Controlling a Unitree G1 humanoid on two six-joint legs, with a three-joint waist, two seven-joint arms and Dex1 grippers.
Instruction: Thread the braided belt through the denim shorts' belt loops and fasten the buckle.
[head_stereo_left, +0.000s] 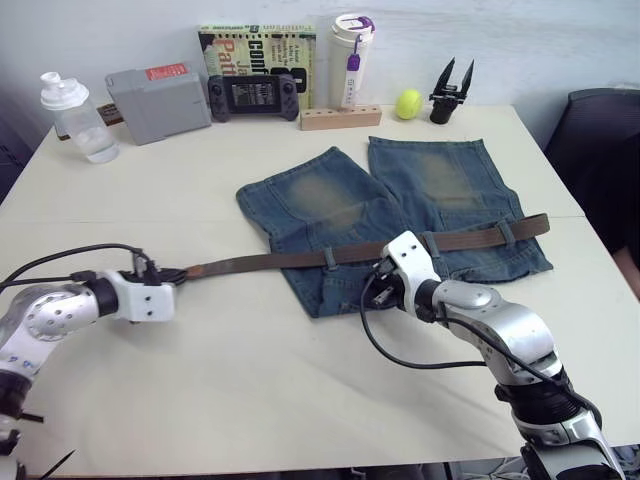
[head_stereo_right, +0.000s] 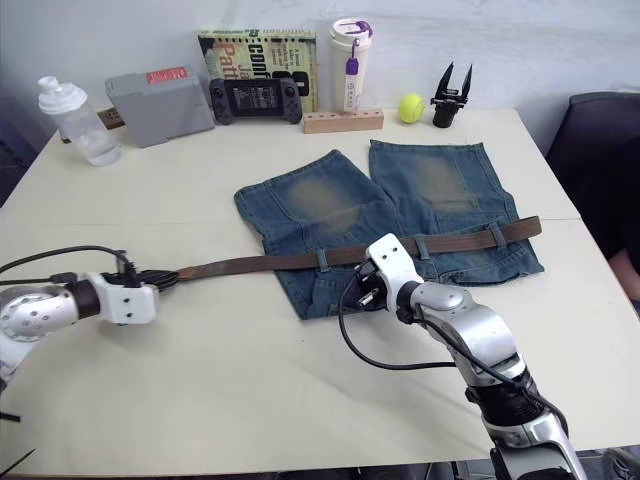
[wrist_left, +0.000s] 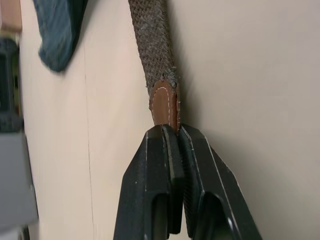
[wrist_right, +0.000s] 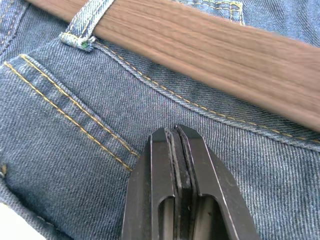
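The braided belt (head_stereo_left: 300, 258) is lying across the waistband of the denim shorts (head_stereo_left: 400, 200) at mid-table, passed under belt loops (head_stereo_left: 329, 257). Its tan tip (wrist_left: 165, 106) is being pinched between the closed jaws of the left gripper (wrist_left: 174, 131), out past the shorts. The right gripper (wrist_right: 175, 134), jaws closed on nothing, is being pressed onto the denim just beside the belt. A bottle (head_stereo_left: 78, 118), grey box (head_stereo_left: 158, 99), game console (head_stereo_left: 252, 95) and tennis ball (head_stereo_left: 408, 103) are standing along the far edge.

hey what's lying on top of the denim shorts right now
The braided belt runs across the denim shorts' waistband, passing under the belt loops. The right claw, shut, presses the denim just below it. The waistband under the belt is covered.
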